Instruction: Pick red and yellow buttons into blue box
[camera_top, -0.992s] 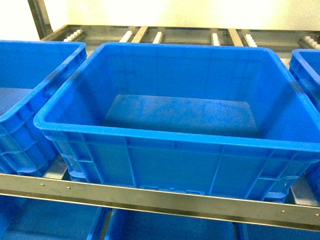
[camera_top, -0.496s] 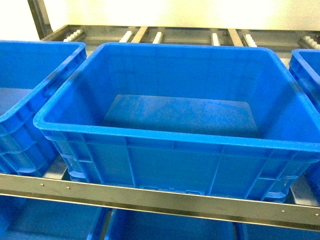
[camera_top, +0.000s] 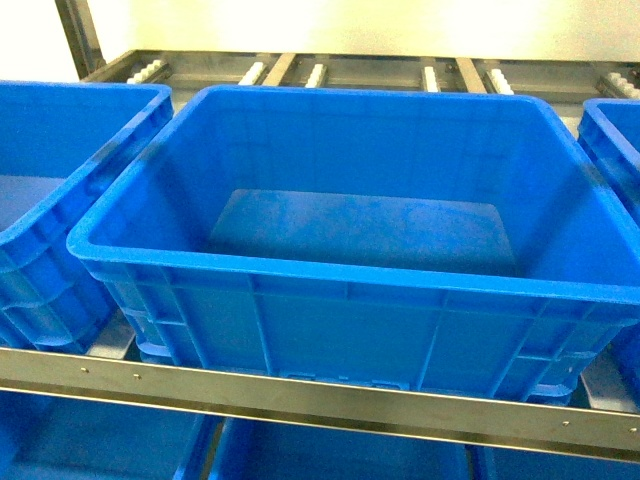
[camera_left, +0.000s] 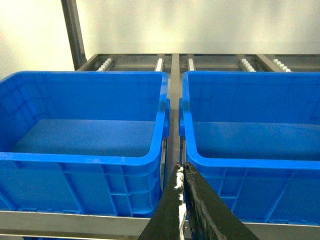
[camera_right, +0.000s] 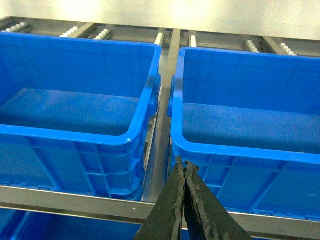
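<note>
The blue box (camera_top: 350, 320) sat centred on the steel shelf (camera_top: 300, 395) in the head view, its long axis running left to right, its open top up and its flat floor bare. No buttons showed in any view. Neither pincer reached the head view. A left crate (camera_top: 60, 200) and a right crate (camera_top: 615, 140) flanked the box, both cut off by the frame edges; the bins on the level below were mostly hidden under the shelf rail.

In the left wrist view the left pincer (camera_left: 181, 172) rose from the bottom edge with its tips pressed together, holding nothing — it hung in front of the gap between two crates, the box (camera_left: 250, 145) ahead to its right and the other crate (camera_left: 85, 150) ahead to its left.

The right pincer (camera_right: 184, 167) likewise had its tips together and held nothing, with the box (camera_right: 75, 130) ahead-left and a crate (camera_right: 250, 145) ahead-right. Roller tracks (camera_right: 102, 34) lay behind them, small and hard to make out.
</note>
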